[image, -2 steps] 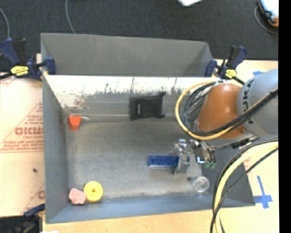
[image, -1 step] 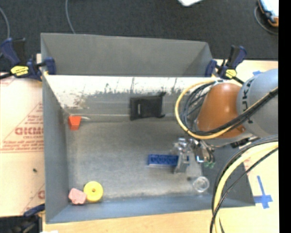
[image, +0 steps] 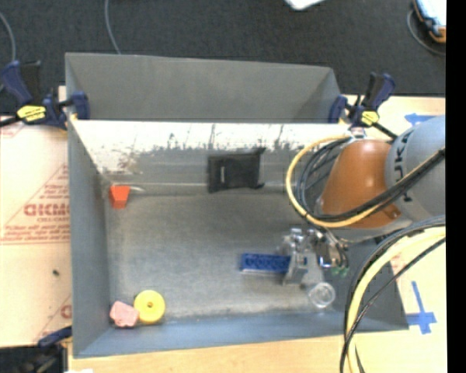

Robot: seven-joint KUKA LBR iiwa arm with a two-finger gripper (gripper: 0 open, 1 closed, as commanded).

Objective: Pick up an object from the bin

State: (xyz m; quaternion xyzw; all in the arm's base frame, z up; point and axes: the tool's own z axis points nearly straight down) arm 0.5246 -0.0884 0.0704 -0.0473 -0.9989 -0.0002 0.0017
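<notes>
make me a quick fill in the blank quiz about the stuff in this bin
1. The brick lying just left of the gripper is ____ in colour.
2. In the near left corner of the bin, the yellow disc sits beside a ____ lump.
3. The small block by the bin's left wall is ____.
Missing words: blue; pink; orange.

Bin [image: 186, 239], blue brick [image: 262, 263], black block [image: 234, 172], yellow disc [image: 149, 305]

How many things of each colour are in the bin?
Orange block: 1
Black thing: 1
Blue brick: 1
Yellow disc: 1
Pink lump: 1
Total: 5, or 6 if the clear round thing counts.
</notes>
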